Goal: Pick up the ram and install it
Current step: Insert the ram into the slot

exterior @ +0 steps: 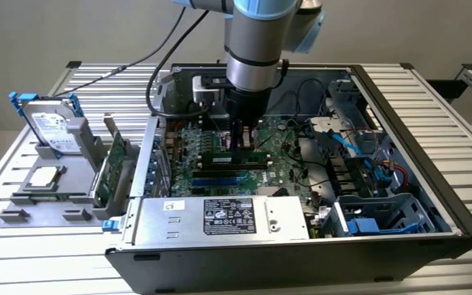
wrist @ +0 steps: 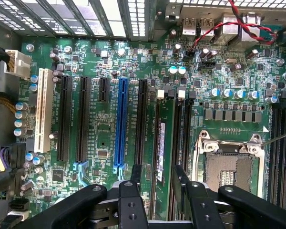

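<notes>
Wrist view: black two-fingered hand point(wrist: 158, 169) stands part open and holds nothing, its fingers either side of the long, thin green ram stick point(wrist: 163, 133), which sits on edge in a black slot of the green motherboard point(wrist: 97, 129).

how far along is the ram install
Done: the ram stands in a motherboard slot beside the CPU socket. In hand: nothing; the tool is open, fingers either side of the stick. Left: whether it is fully latched, I cannot tell.
</notes>
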